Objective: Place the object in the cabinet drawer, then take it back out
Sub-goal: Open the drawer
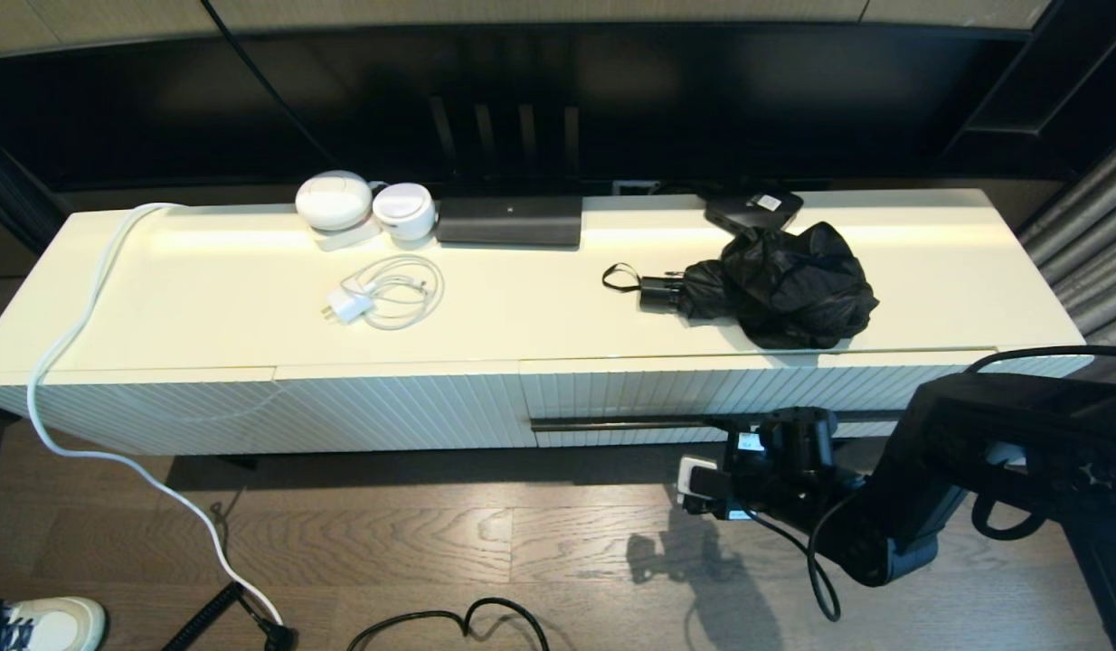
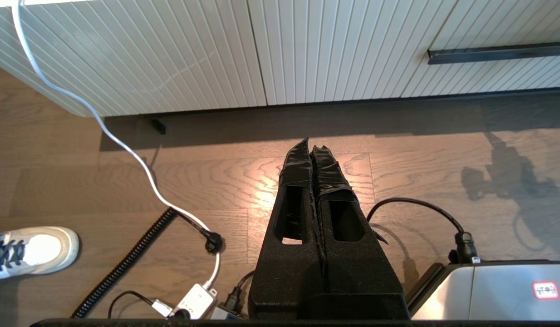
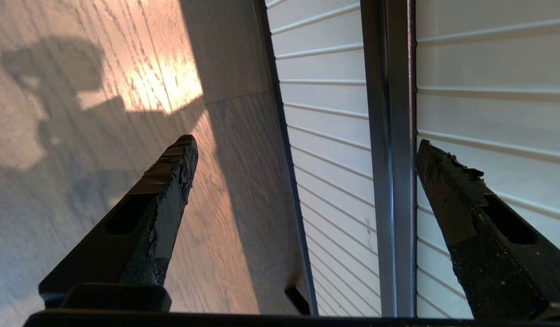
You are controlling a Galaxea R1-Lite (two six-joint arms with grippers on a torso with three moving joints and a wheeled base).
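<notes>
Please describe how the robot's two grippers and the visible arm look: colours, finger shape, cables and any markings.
Both grippers are black. The left gripper has long tapering fingers with slot cut-outs and wrinkled black tape on the tips. The right gripper has the same slotted, frayed taped fingers. The right arm is black and bulky, with a looping black cable and a white-labelled part.

One umbrella (image 1: 775,285), two white pods (image 1: 334,201)

A long cream cabinet (image 1: 205,307) (fluted front) stands on sunlit, seemingly oak floor (image 1: 386,542).
</notes>
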